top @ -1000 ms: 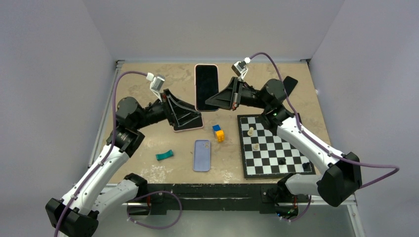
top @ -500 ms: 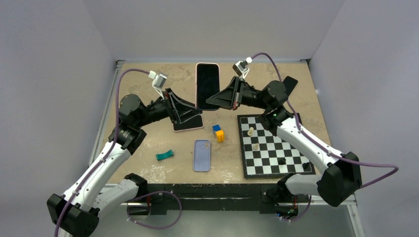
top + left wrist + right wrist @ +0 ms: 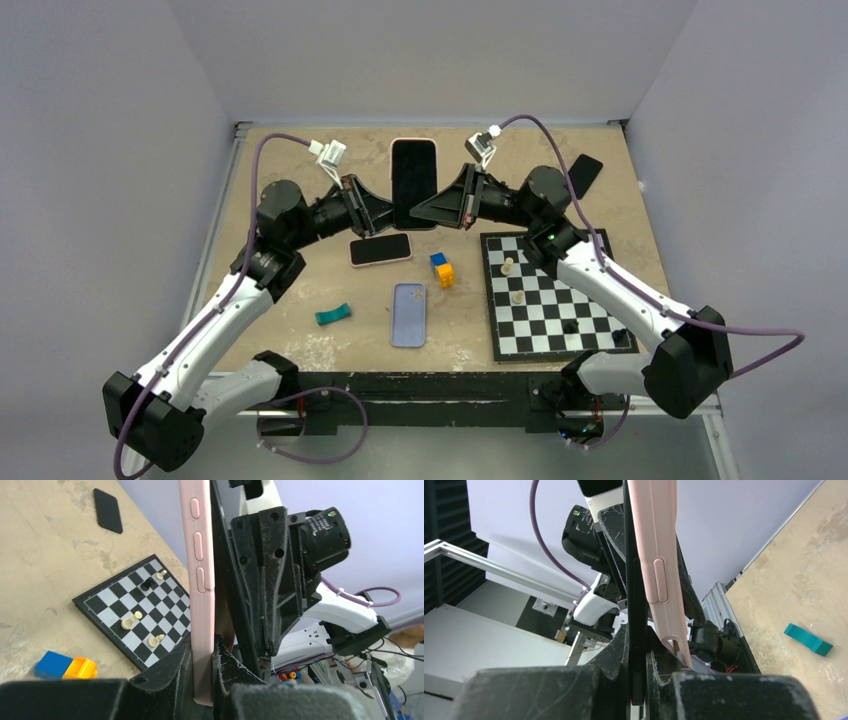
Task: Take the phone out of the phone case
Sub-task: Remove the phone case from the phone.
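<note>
While your left tool (image 3: 204, 656) clamped the phone case (image 3: 200, 580), your right tool (image 3: 638, 672) opposite clamped the phone (image 3: 631, 580), its long axis crosswise between them.

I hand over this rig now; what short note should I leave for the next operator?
Left gripper: shut on the pink phone case, at its edge.
Right gripper: shut on the phone, at the opposite edge.
Where: cased phone held nearly flat between both arms, above the table.
Done: both grips taken; the case bows away near the right gripper.
To do: pull phone and case apart.
</note>
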`<move>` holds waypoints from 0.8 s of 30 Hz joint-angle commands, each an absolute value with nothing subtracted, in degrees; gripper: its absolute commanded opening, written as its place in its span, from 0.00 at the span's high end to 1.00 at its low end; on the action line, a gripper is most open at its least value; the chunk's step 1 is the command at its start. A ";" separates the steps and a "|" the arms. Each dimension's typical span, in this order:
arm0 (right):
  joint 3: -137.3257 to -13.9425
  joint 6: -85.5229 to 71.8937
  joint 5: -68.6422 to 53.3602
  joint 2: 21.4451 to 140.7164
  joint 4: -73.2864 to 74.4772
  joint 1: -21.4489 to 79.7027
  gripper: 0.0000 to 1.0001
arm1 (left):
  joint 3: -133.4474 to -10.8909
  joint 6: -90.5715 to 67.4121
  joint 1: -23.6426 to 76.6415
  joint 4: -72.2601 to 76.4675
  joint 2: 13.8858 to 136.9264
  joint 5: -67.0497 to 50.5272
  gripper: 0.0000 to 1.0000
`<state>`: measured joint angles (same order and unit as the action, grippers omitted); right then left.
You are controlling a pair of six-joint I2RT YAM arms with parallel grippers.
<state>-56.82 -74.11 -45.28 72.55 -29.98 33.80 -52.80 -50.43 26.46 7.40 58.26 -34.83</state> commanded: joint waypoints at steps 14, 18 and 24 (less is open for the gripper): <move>-52.37 -76.16 -42.43 71.52 -42.48 45.24 1.00 | -51.04 -55.36 23.04 2.23 53.87 -16.20 1.00; -48.44 -76.20 -40.34 66.86 -43.05 45.01 1.00 | -53.23 -53.52 22.29 0.75 55.61 -18.13 1.00; -51.20 -68.07 -36.87 57.47 -25.75 38.84 1.00 | -44.36 -51.34 22.63 -1.90 53.33 -27.88 1.00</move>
<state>-47.62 -72.58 -40.77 65.34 -27.59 43.18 -49.08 -54.81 22.50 1.39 55.24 -21.12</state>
